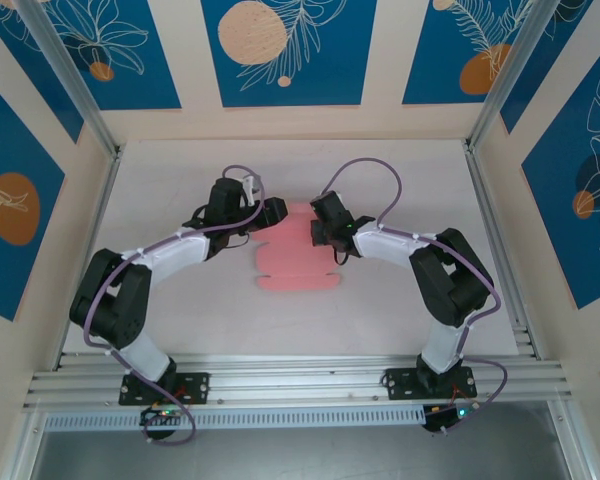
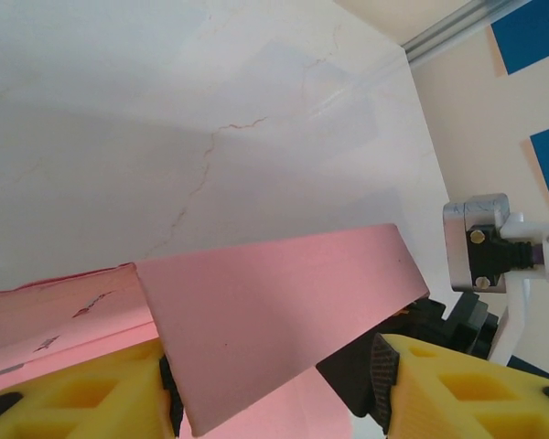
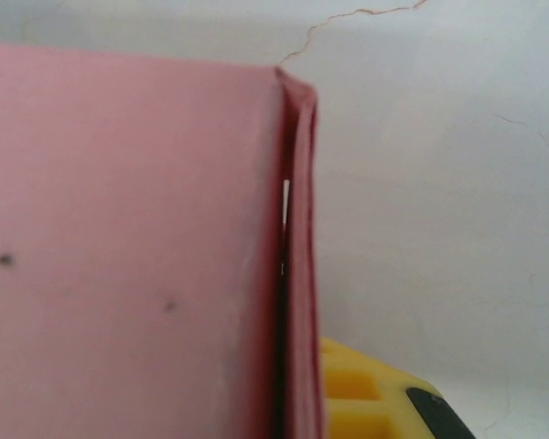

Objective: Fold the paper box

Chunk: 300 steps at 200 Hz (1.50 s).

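While the left end effector gapes around a raised flap, the right end effector clamps the edge of the paper box.

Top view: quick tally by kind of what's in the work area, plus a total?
Paper box, pink card: 1
Grippers: 2 (left gripper, right gripper)
Total: 3
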{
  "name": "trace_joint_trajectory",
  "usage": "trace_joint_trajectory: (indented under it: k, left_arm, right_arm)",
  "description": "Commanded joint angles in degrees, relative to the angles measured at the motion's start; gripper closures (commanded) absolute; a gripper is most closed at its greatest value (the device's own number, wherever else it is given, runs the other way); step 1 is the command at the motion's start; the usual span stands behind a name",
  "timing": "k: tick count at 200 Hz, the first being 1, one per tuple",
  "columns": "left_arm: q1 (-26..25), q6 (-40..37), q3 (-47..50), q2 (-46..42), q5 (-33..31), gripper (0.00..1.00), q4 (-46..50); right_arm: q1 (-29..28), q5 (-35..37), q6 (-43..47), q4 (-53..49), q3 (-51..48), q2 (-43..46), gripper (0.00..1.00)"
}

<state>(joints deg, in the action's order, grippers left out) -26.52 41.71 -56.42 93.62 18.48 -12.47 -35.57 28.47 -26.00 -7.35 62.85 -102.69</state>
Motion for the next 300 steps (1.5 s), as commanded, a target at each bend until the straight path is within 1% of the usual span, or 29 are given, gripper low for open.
trace_joint_trajectory:
  k: [1,36,46,58,68,84,97,114,142,155,185,197,215,241,274,300]
  left_arm:
    - [-0.26,-0.27,-0.08,-0.89,-1.60,0.43,-0.67]
    - [-0.14,-3.43,3.57,-6.24,-6.51,0.33,5.86]
    - [-0.18,-3.81,5.40,-8.44,-7.87,0.28,6.84]
    - [-0.11,-3.64,7.97,-10.99,-9.84,0.19,7.64]
    - [-0.10,-3.41,9.71,-12.90,-11.24,0.16,8.19]
    - [-0.08,-3.55,11.99,-14.57,-11.54,0.10,8.24]
    - [-0.10,-3.78,13.77,-14.94,-11.19,0.09,7.72]
    - [-0.08,-3.32,16.62,-14.96,-10.51,0.09,5.64]
    - [-0.03,-2.30,20.22,-13.51,-9.10,0.16,1.13]
    - [-0.04,-2.16,20.80,-12.28,-9.07,0.17,-0.10]
    - [-0.02,-2.94,20.94,-8.61,-8.76,0.17,-5.61]
    - [-0.02,-3.45,20.90,-6.91,-8.57,0.19,-8.64]
    - [-0.02,-4.26,20.26,-4.25,-9.13,0.24,-12.29]
    - [-0.01,-4.64,18.46,-0.93,-10.31,0.24,-13.83]
    - [-0.01,-4.18,18.23,0.33,-10.66,0.25,-15.54]
    - [0.00,-5.25,19.11,-0.24,-10.48,0.32,-18.83]
  right_arm:
    - [-0.48,-0.26,-0.79,-0.95,2.09,-1.46,0.97]
    - [-0.47,-0.16,-1.59,-1.97,2.45,-1.04,0.97]
    - [-0.51,-0.21,-1.84,-2.05,2.37,-0.82,0.97]
    - [-0.51,-0.34,-1.94,-2.10,2.28,-0.60,0.97]
    - [-0.49,-0.49,-2.10,-2.05,2.28,-0.40,0.97]
    - [-0.60,-0.80,-2.21,-1.88,2.28,-0.29,0.97]
    - [-0.57,-0.96,-2.30,-1.79,2.41,-0.23,0.97]
    - [-0.64,-0.96,-2.47,-1.92,2.54,-0.28,0.97]
    - [-0.73,-1.07,-2.62,-2.05,2.45,-0.06,0.97]
    - [-0.86,-1.11,-2.77,-2.01,2.37,-0.05,0.97]
    - [-1.20,-1.13,-2.81,-1.37,1.94,0.05,0.97]
    - [-1.34,-1.00,-2.70,-1.32,1.84,0.05,0.97]
    - [-1.56,-0.93,-2.65,-1.39,1.84,0.07,0.97]
    - [-1.65,-0.91,-2.69,-1.36,1.75,0.30,0.97]
    - [-1.78,-0.81,-2.82,-1.45,1.66,0.09,0.97]
    - [-1.95,-0.96,-2.92,-1.36,1.66,-0.37,0.97]
